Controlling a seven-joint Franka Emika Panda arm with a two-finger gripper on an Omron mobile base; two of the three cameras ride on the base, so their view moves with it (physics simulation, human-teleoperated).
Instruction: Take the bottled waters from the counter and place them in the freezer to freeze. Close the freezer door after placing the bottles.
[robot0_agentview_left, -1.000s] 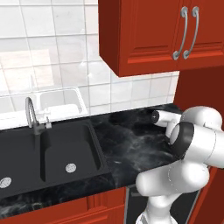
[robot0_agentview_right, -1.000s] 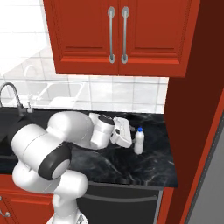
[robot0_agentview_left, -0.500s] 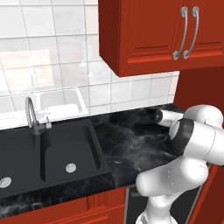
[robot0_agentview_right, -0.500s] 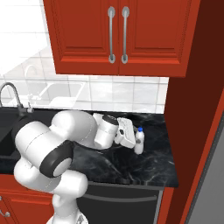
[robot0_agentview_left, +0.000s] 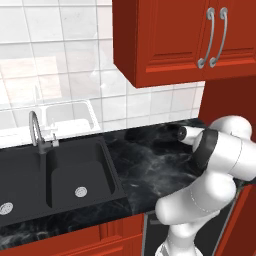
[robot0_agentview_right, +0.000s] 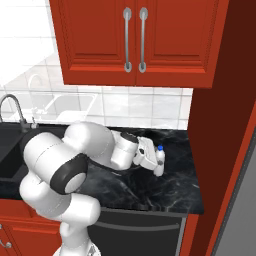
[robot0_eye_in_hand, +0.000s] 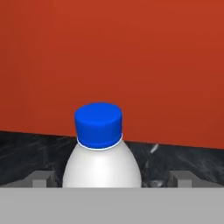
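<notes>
One bottled water (robot0_agentview_right: 159, 162), pale with a blue cap, stands upright on the black marble counter (robot0_agentview_right: 150, 192) near its right end, about midway between the tiled wall and the counter's front edge. My gripper (robot0_agentview_right: 153, 160) reaches it from the left and is open, with the jaws on either side of the bottle. In the hand view the bottle (robot0_eye_in_hand: 101, 162) rises in the middle, and my gripper (robot0_eye_in_hand: 111, 179) has a fingertip (robot0_eye_in_hand: 39, 178) showing on each side of it with a gap to the bottle. A grey strip of the freezer (robot0_agentview_right: 242, 215) shows at the far right; its door cannot be made out.
A tall red panel (robot0_agentview_right: 220, 100) stands just right of the bottle, and red wall cabinets (robot0_agentview_right: 135, 40) hang above it. The black sink (robot0_agentview_left: 60, 175) with its faucet (robot0_agentview_left: 36, 132) lies to the left. A dark appliance front (robot0_agentview_right: 135, 232) sits under the counter.
My hand has moved right along the counter until its open fingers straddle the bottle. The bottle has not moved.
</notes>
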